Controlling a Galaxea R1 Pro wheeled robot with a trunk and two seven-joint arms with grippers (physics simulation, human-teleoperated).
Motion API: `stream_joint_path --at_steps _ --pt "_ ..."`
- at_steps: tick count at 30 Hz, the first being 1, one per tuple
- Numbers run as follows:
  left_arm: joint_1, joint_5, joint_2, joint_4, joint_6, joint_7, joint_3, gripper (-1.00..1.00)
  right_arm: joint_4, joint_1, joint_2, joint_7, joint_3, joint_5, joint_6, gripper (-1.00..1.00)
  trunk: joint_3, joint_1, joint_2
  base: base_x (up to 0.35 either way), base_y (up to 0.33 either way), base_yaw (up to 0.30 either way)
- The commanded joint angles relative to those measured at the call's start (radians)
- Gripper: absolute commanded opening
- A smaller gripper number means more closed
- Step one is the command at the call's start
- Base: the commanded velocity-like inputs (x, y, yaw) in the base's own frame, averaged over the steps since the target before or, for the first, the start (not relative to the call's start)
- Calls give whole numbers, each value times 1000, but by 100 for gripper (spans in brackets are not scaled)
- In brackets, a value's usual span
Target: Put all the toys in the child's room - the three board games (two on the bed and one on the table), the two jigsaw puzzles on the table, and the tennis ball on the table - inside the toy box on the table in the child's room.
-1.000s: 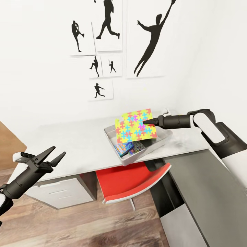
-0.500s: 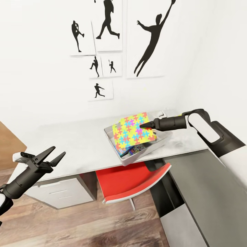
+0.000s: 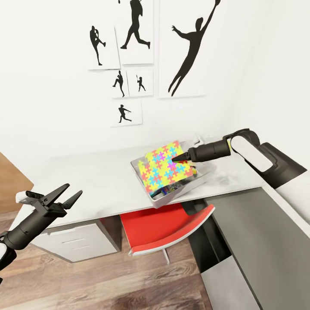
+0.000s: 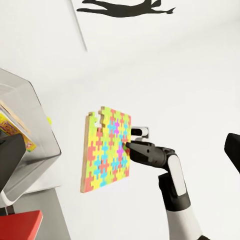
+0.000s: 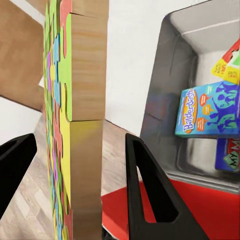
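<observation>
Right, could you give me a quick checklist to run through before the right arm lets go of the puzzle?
1. Right gripper shut on the jigsaw puzzle: ok.
2. Puzzle over the toy box: ok.
3. Puzzle lying flat: not ok, it hangs tilted.
4. Room inside the box: cannot tell; board games already lie there.
5. Left gripper away from the box, open: ok.

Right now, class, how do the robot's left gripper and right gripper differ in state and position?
The right gripper is shut on the jigsaw puzzle, while the left gripper is open and holds nothing. The right gripper is above the toy box on the table; the left gripper hangs off the table's near edge, away from the box. Both have black, pointed fingers.
</observation>
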Motion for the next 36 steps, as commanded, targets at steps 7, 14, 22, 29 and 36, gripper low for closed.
stream_joint_path --at_steps 7,14,22,29,36 --pt "-1 6 0 0 7 0 0 100 19 -43 -1 77 21 13 0 -100 -2 1 -2 0 0 0" --pt "-1 6 0 0 6 -1 1 100 68 -81 1 123 70 34 0 -100 -2 1 -2 44 0 0" --pt "3 6 0 0 4 -15 1 100 83 -88 10 153 115 42 0 -100 -2 1 -2 244 0 0" --pt "5 6 0 0 3 -21 2 100 89 -84 14 160 152 49 0 -100 -2 1 -2 109 0 0" --pt "5 6 0 0 3 -22 2 100 106 -83 16 163 165 71 0 -100 -2 1 -2 24 0 0"
